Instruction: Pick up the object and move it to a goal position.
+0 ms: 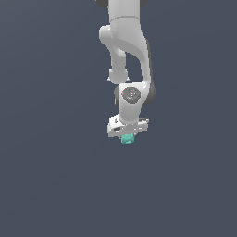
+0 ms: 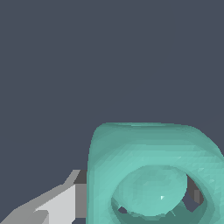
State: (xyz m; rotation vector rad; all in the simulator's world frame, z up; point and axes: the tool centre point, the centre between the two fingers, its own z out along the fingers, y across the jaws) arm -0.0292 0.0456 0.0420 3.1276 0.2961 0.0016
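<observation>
Under white gripper [image 1: 127, 134], teal object [image 1: 127, 139] (fingers hidden)

My arm [image 1: 127, 41] looks like smooth white moulded plastic with a soft satin sheen, shading to grey along its curved sides. The round cap [image 1: 131, 94] on my wrist is darker grey and matt, with small specks on it. My gripper [image 1: 127, 134] has the same pale, hard, plastic-like casing, flat-faced and dull. In the wrist view one finger [image 2: 57, 205] shows as plain light grey, matt, with a darker grey pad face. The object [image 2: 151, 170] is teal-green, faceted rather than truly smooth, with a faint waxy gloss and a tiny bright highlight on its rounded inner bulge. The ground [image 1: 46, 162] is an even slate-grey, matt and featureless.
</observation>
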